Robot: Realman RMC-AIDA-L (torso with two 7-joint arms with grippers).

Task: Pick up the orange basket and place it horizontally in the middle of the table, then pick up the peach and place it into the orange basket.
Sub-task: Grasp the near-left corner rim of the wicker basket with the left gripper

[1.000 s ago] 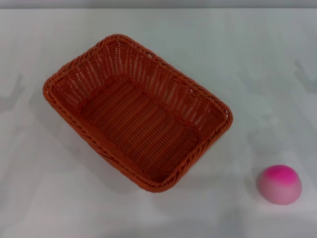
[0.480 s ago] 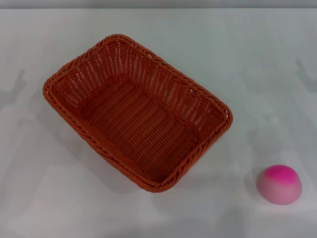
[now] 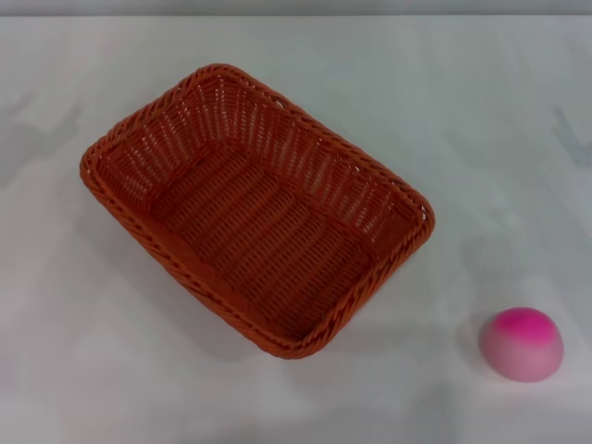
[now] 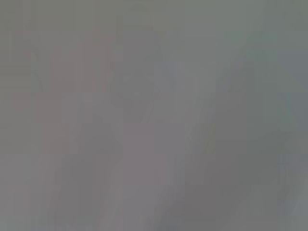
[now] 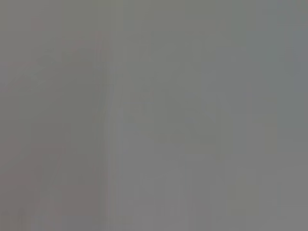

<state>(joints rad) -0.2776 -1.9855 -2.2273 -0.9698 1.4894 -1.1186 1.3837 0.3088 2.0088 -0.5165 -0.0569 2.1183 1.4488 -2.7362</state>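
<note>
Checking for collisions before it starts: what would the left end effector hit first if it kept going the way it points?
Cannot tell. Neither end effector shows in any view. The head view shows only the orange basket, lying diagonally, and the peach on the table.

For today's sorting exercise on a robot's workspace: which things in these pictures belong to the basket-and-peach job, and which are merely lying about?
Part of the job:
- the orange basket, lying askew on the table, nothing in it
- the peach, on the table beside the basket, apart from it
- the table, where both rest

Just lying about:
- nothing else shows; neither gripper is in view
</note>
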